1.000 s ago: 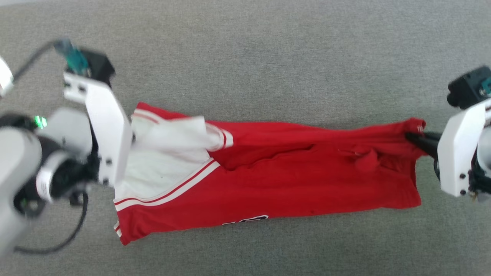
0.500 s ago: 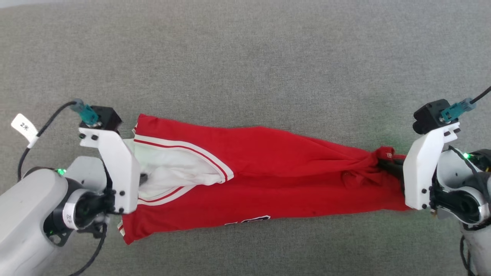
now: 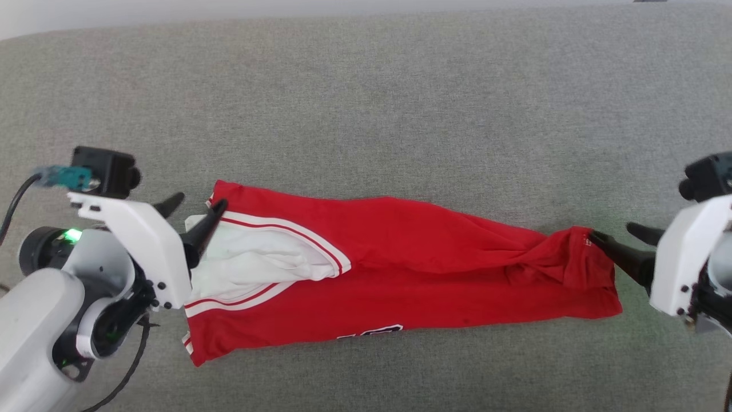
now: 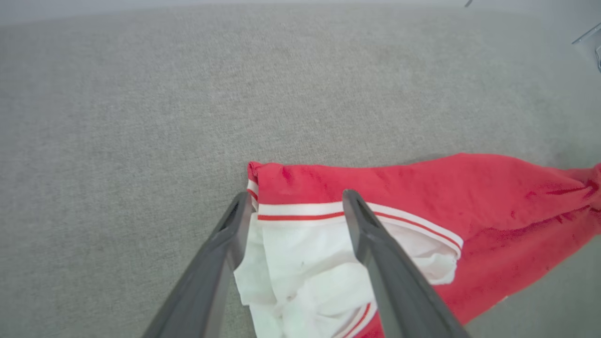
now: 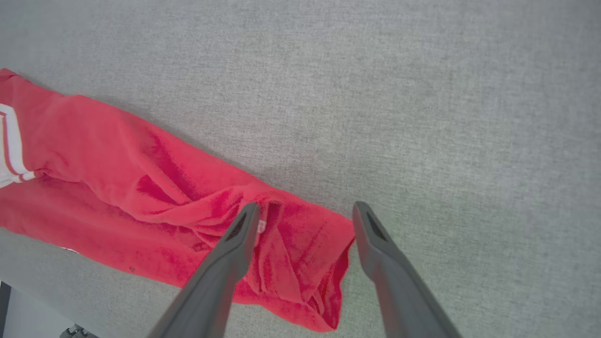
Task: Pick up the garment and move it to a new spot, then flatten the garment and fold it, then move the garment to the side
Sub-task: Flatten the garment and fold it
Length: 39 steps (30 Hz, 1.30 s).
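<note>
a thin red jersey shirt (image 3: 400, 286) with white striped sleeves lies in a long strip on a grey woven surface (image 3: 366, 114). it looks light and limp, best taken by its end corners. the left gripper (image 3: 201, 199) hangs open over the sleeve end, and the right gripper (image 3: 611, 230) is open at the hem, perhaps touching it. only its own bunched folds hinder.

A grey woven surface (image 3: 366, 86) lay flat ahead of the left gripper (image 4: 296, 196) and out to both sides of its fingers, plain and evenly textured. Far beyond the fingertips it ended at a soft edge, with a pale strip (image 4: 94, 7) behind it and thin metal pieces (image 4: 584, 35) off to the far right. Behind the right gripper (image 5: 306, 206), at that view's lower left, the surface dropped to pale floor (image 5: 33, 314) with a small dark object (image 5: 75, 332), too small to tell.
</note>
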Available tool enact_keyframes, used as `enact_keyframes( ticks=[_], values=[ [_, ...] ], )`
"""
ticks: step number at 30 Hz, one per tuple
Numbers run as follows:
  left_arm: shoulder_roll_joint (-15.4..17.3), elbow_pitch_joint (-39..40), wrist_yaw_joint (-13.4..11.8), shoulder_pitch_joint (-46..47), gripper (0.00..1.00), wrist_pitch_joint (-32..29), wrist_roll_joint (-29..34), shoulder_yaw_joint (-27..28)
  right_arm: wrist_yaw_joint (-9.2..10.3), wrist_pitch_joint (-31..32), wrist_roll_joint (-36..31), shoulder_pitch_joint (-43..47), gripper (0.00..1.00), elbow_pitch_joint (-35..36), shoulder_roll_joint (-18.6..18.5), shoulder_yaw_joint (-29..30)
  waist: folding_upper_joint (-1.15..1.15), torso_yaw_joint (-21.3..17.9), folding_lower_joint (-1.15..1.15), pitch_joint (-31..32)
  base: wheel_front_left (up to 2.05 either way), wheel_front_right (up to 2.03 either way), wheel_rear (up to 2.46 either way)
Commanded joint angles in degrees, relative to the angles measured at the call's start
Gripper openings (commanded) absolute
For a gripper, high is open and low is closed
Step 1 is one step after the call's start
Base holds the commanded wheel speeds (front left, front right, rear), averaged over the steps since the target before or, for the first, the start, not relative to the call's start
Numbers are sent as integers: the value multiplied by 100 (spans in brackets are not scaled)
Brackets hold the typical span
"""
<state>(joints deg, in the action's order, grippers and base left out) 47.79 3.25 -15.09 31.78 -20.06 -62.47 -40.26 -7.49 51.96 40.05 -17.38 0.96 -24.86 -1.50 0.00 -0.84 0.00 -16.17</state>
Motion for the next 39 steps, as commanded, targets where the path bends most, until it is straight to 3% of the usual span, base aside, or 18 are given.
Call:
enact_keyframes(
  ticks=[1, 6, 13, 19, 24, 25, 26, 28, 39],
  values=[
    [14, 13, 45, -90, 100, 114, 138, 29, 0, 12, 18, 83, 100, 3, 13, 21, 0, 8, 0, 1, 0, 0, 0],
    [-67, 26, 151, -402, 100, 1220, 370, 262, 0, -38, 10, 358, 100, -41, 19, 234, 0, 74, 0, -32, 0, 0, 0],
    [-289, -166, 227, -802, 100, 2496, 593, 495, 0, -291, 45, 353, 100, -527, 45, 109, 0, 252, 0, -116, 0, 0, 0],
    [-522, -403, 306, -1143, 100, 3289, 661, 687, 0, -515, 278, 66, 100, -1217, 30, -540, 0, 419, 0, -180, 0, 0, 0],
    [-818, -602, 455, -1424, 100, 3503, 795, 1014, -20, -392, 668, -99, 100, -1744, 104, -1299, 0, 574, 0, -204, 0, 0, 0],
    [-870, -644, 487, -1474, 100, 3520, 866, 1099, -21, -314, 784, -98, 91, -1834, 124, -1418, 0, 605, 0, -204, 0, 0, 0],
    [-959, -637, 533, -1505, 100, 3524, 897, 1228, -22, -229, 900, -99, 44, -1885, 141, -1528, 0, 635, 0, -203, 0, 0, 0],
    [-1151, -644, 618, -1672, 100, 3525, 1051, 1542, -27, -146, 1127, -107, 0, -1922, 122, -1670, 0, 679, 0, -198, 0, 0, 0],
    [-2277, -550, 1507, -2569, 100, 3531, 2066, 3130, 9, -385, 1684, -429, 0, -1871, -653, -947, 0, 737, 0, -67, 0, 0, 0]
  ],
)
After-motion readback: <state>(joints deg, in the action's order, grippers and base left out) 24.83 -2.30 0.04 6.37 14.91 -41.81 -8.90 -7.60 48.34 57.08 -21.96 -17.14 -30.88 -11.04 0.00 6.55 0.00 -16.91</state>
